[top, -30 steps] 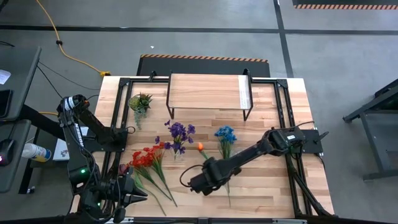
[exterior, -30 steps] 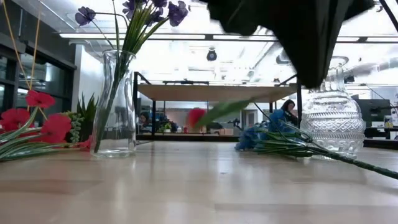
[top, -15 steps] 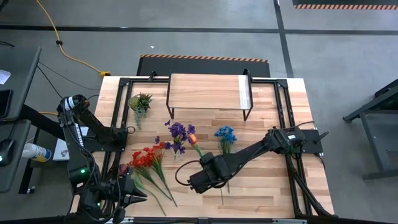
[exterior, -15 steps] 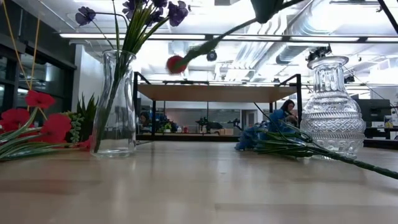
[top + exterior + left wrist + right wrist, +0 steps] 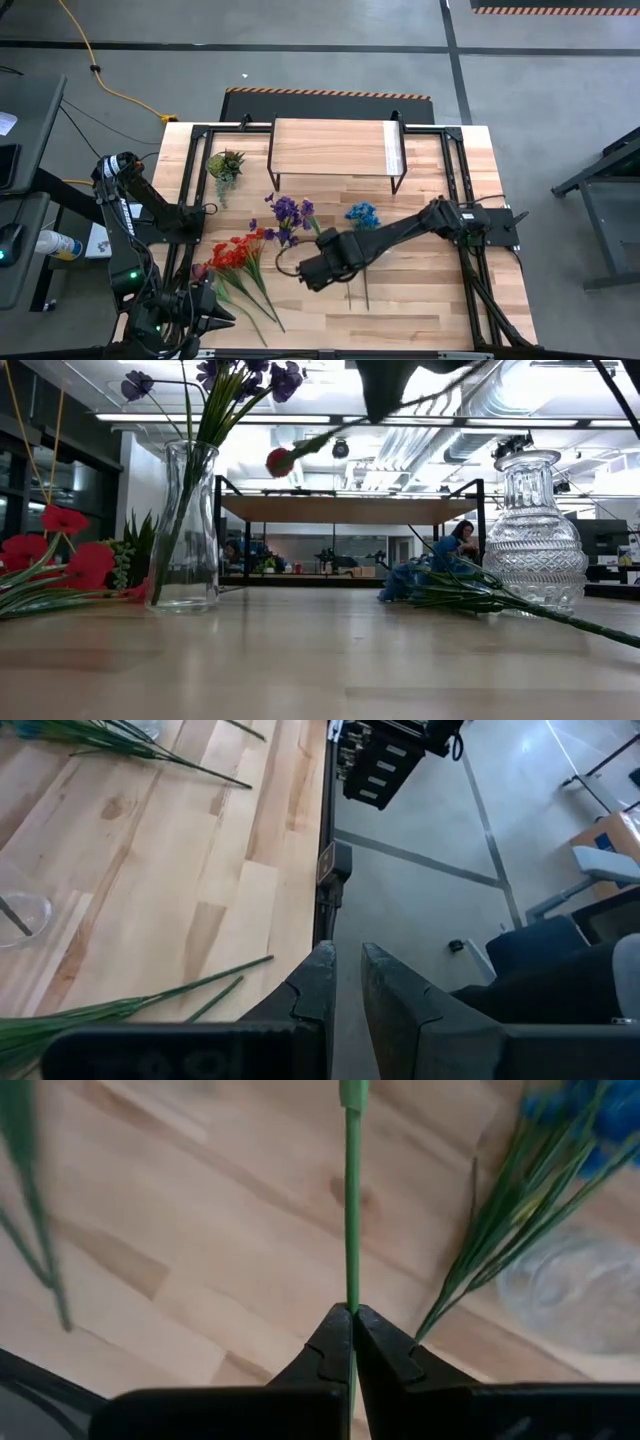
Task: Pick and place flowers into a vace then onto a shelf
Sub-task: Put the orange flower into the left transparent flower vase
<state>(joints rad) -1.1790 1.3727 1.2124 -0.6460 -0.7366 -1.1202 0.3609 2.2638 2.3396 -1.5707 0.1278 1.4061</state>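
Since a second ago the right gripper (image 5: 312, 272) has carried the orange flower (image 5: 281, 461) left toward the tall smooth glass vase (image 5: 186, 530), stem (image 5: 351, 1200) pinched, bloom pointing far-left. Left gripper (image 5: 343, 982), jaws narrow, waits near-left.

shelf (image 5: 333, 147) at table's (image 5: 430, 300) back | vase (image 5: 186, 530) before it, flowers (image 5: 240, 257) left

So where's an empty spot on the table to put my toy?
The bare wood right of the blue flowers, toward the table's right edge, is free. The shelf top is bare too. It is crowded around the purple flowers and red flowers.
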